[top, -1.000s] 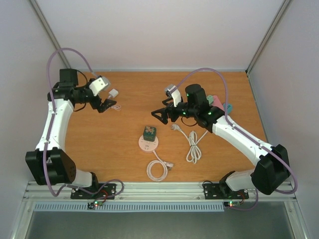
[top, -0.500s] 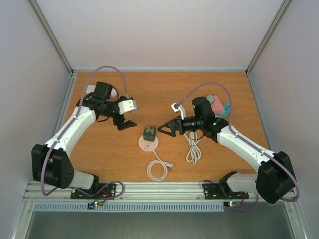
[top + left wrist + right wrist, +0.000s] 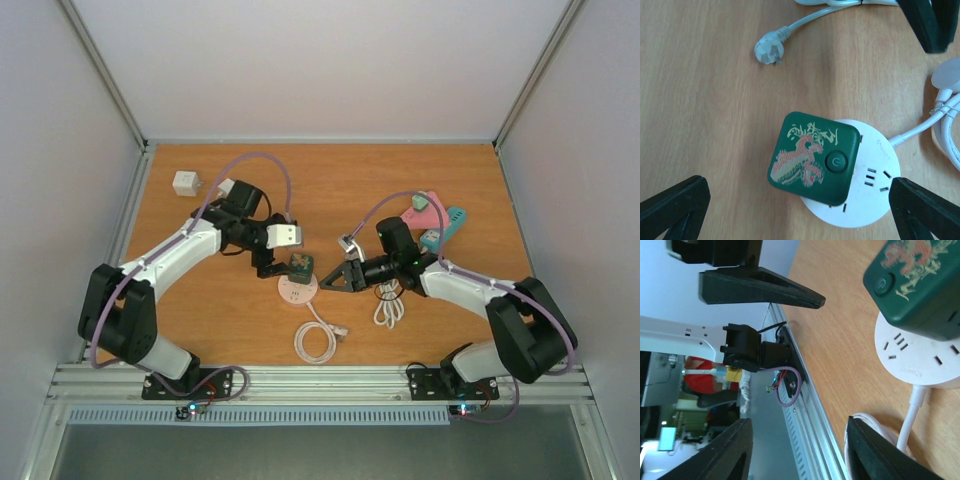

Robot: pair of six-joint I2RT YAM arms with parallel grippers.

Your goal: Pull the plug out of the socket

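top and wrist views, read left to right. a white cube charger lies on the table, well behind the left gripper and apart from the work.

the left gripper hangs over the target with its jaws spread wide and gripping nothing. in the left wrist view its fingers frame the scene with bare wood on either side. the plug, a green square block with a red dragon print and a round button, sits directly beneath and between those fingers, seated in the round white socket. it overhangs the socket's edge, so its sides look free to pinch. this wide straddle appears to be an approach for a grasp on the plug body; no contact shows yet.

the socket's white cord runs from the socket toward the arm bases and coils there, clear of both grippers.

the right gripper is still well above the table and just beside the socket on the far side from the left gripper. its jaws are apart, nothing is between them, and the socket lies just ahead of its fingertips. this placement probably serves to pin the light socket down during the pull.

a loose white cable lies bundled under the right wrist. a pink block and a teal block lie behind the right arm, unused.
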